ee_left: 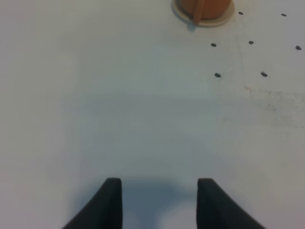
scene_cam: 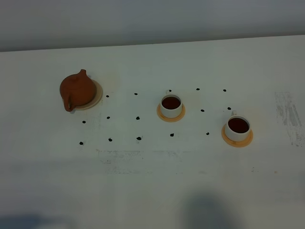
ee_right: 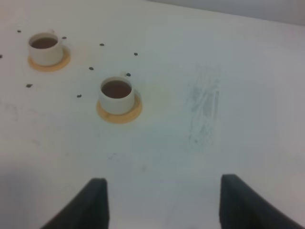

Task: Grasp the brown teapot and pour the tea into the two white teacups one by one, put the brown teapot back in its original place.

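White table [scene_cam: 152, 191], seen from the high camera. Brown teapot [scene_cam: 76, 89] sits at about 9 o'clock from the table's middle, upright on its cream coaster [scene_cam: 97, 98], lid on; the coaster shows only as a crescent past the pot's 3 o'clock side. Two white teacups hold dark liquid: nearer cup [scene_cam: 171, 105] just right of centre on an orange-tan coaster [scene_cam: 171, 116], farther cup [scene_cam: 237, 128] at roughly 4 o'clock from it on its own coaster [scene_cam: 237, 140], the two well apart. Small black dots [scene_cam: 137, 118] scatter between pot and cups. Neither arm shows in the high view. Left gripper [ee_left: 158, 202]: fingers apart, nothing between them, over bare table, teapot far ahead. Right gripper [ee_right: 161, 202]: fingers wide apart, empty, both cups ahead.
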